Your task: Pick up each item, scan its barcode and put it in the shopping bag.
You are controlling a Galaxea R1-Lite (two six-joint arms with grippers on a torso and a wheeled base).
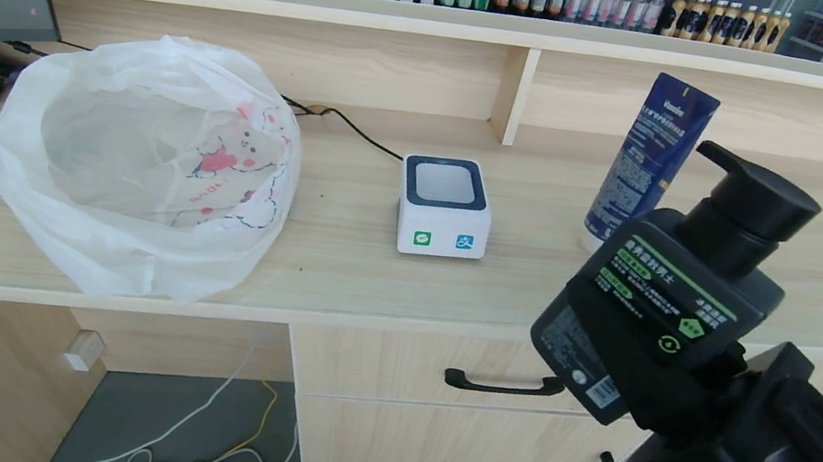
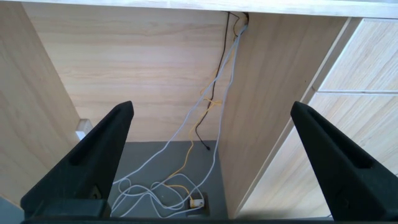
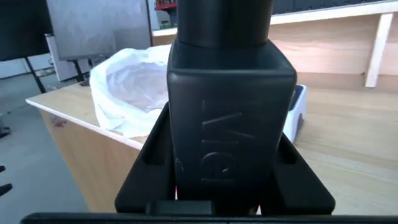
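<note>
A black pump bottle (image 1: pixel 658 306) is pinched, tilted, by the right gripper (image 1: pixel 717 378) in front of the counter (image 1: pixel 371 274). The left gripper (image 2: pixel 211 109) is held spread, low down, facing floor cables (image 2: pixel 186 180). Farther off, a barcode scanner (image 1: pixel 443 207) is seen between the shopping bag (image 1: pixel 139 160) and an upright blue tube (image 1: pixel 651 158).

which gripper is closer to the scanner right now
Right. The right gripper holds the black pump bottle off to the scanner's right; the left gripper is below the counter, facing the floor cables.

Open counter (image 1: pixel 339 261) between scanner (image 1: pixel 443 205) and shopping bag (image 1: pixel 139 160).
</note>
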